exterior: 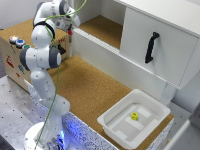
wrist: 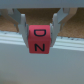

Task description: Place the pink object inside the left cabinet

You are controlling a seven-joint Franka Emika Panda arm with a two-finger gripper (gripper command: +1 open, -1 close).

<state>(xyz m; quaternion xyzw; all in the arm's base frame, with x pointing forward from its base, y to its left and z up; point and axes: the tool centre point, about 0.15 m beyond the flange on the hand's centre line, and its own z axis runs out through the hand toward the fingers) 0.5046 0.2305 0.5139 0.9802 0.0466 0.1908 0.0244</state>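
Cork floor of the left cabinet (exterior: 105, 27) sits just past my gripper (exterior: 71, 26) in the exterior view, toward that view's right, and that gap is what the drop turns on. I'm stretched tall here, base near the bottom of the view, elbow folded, wrist reaching up over the cabinet's low white front wall (exterior: 100, 50). From this angle I can just make out my fingers and the load; it's small and blurred. The bay with the white door (exterior: 155, 45) and black handle (exterior: 151, 47) is further right, not my target. A white tray (exterior: 112, 122) holding a small yellow piece (exterior: 134, 116) lies well apart, lower down.

Wrist view now: there it is, the pink object (wrist: 40, 40), a cube with dark letters on its face, clamped between my two fingers (wrist: 21, 27), one pressing each side. Brown cork shows behind it and a white ledge (wrist: 42, 60) runs across in front. I judge I'm at the threshold, needing to carry it inward before letting go.
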